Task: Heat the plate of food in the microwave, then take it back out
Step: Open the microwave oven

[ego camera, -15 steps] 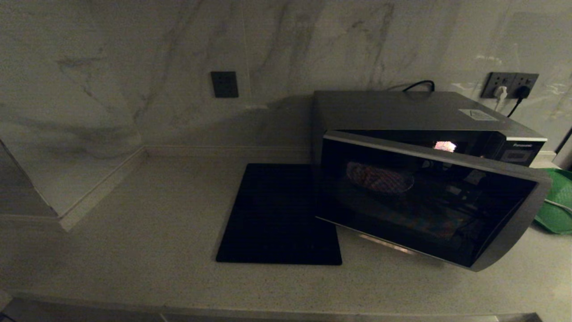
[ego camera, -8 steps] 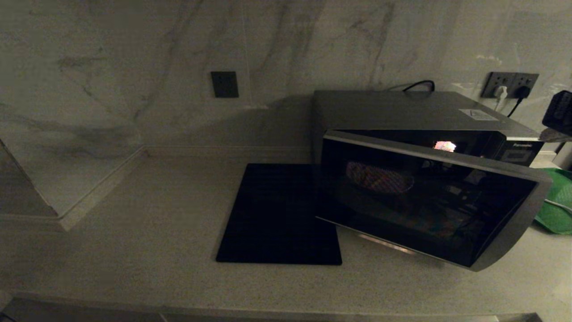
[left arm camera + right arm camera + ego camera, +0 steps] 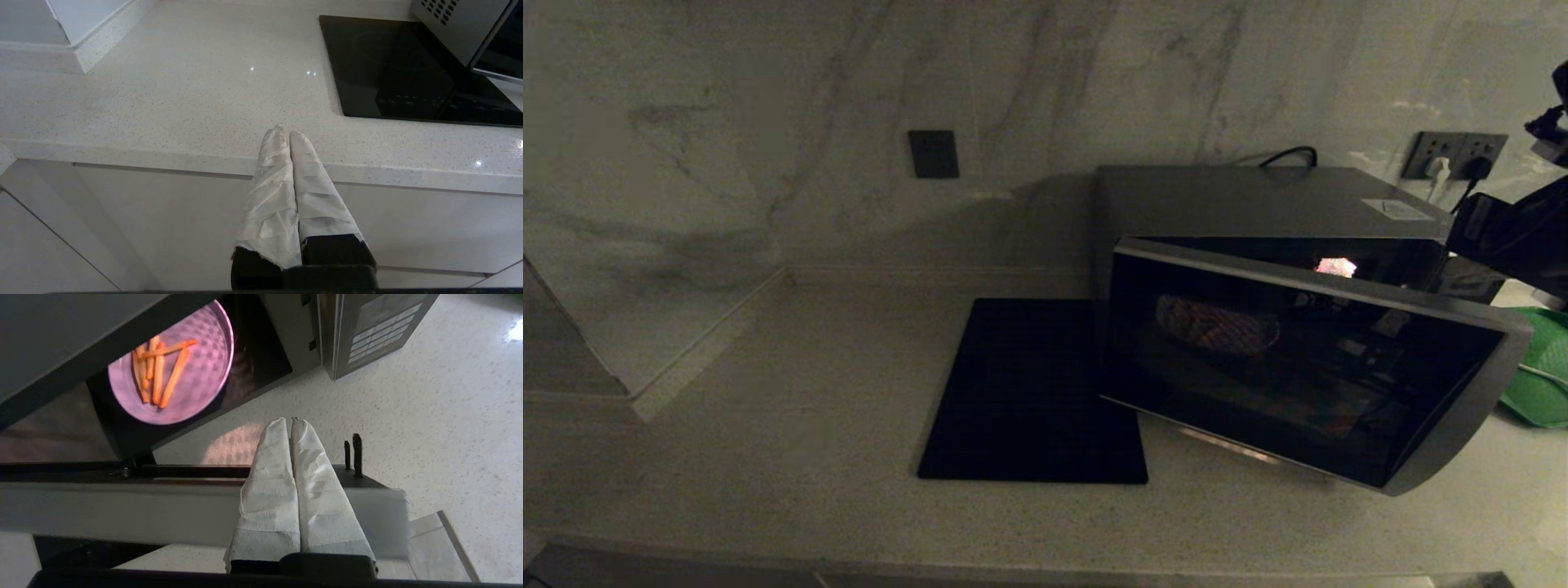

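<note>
Your right gripper [image 3: 291,420], fingers pressed together on nothing, hangs above the ajar door of the microwave [image 3: 1258,204] holding the plate of food [image 3: 171,367], while your left gripper [image 3: 288,131] sits closed and empty by the counter [image 3: 163,94] edge.

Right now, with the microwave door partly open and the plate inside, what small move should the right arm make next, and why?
Probably swing the door wider with the right tool. The door stands only partly open, the plate of food sits inside the microwave, and the tool is shut above the door's edge, so the opening looks too narrow to reach in.
</note>
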You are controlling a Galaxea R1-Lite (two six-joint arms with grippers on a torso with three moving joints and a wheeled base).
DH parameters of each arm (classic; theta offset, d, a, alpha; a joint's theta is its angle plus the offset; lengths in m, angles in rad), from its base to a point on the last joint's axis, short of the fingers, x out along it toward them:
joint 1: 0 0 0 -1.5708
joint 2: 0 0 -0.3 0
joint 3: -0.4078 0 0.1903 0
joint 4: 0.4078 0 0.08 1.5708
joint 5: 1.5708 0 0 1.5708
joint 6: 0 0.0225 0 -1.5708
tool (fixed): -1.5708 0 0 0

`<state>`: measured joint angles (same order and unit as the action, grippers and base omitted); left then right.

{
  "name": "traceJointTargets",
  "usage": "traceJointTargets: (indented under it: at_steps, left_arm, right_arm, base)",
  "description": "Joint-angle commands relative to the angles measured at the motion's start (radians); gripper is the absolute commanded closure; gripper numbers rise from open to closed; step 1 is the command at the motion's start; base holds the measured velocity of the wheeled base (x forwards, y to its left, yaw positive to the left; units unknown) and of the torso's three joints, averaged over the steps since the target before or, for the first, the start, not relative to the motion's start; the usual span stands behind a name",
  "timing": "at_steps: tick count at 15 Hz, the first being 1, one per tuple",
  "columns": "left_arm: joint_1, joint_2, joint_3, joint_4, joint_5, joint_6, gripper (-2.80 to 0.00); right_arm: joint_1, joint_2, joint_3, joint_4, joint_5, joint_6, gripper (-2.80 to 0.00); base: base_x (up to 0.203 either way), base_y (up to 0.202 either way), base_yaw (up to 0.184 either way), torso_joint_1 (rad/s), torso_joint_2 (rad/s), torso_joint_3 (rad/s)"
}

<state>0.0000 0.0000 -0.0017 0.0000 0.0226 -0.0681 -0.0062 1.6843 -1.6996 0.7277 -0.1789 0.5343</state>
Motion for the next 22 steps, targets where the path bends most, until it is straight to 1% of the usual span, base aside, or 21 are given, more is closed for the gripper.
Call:
traceJointTargets:
  at_steps: [1,4,9,12,16,19,22]
  left_arm:
    - [0.0,0.0,0.0,0.0,0.0,-0.001,0.0]
    - [0.0,0.0,0.0,0.0,0.0,-0.001,0.0]
    - [0.0,0.0,0.0,0.0,0.0,-0.001,0.0]
    - [0.0,0.0,0.0,0.0,0.0,-0.001,0.0]
    - [0.0,0.0,0.0,0.0,0.0,-0.001,0.0]
    - [0.0,0.0,0.0,0.0,0.0,-0.001,0.0]
    - [0.0,0.0,0.0,0.0,0.0,-0.001,0.0]
  right_arm:
    - [-0.006,0.027,-0.001,0.004,-0.001,0.004,0.0]
    - [-0.023,0.035,0.006,0.004,-0.004,0.003,0.0]
    - [-0.021,0.02,0.084,0.004,-0.007,-0.004,0.0]
    - [-0.016,-0.001,0.105,0.007,-0.007,-0.011,0.0]
    - [-0.005,-0.024,0.109,0.06,-0.001,-0.034,0.0]
    - [0.029,-0.051,0.109,0.121,0.002,-0.033,0.0]
    - [0.091,-0.073,0.131,0.14,0.019,-0.032,0.0]
  base:
    - [0.0,0.0,0.0,0.0,0.0,0.0]
    - [0.0,0.0,0.0,0.0,0.0,0.0]
    - [0.0,0.0,0.0,0.0,0.0,0.0]
    - [0.0,0.0,0.0,0.0,0.0,0.0]
    - [0.0,0.0,0.0,0.0,0.0,0.0]
    - [0.0,0.0,0.0,0.0,0.0,0.0]
    - [0.0,0.0,0.0,0.0,0.0,0.0]
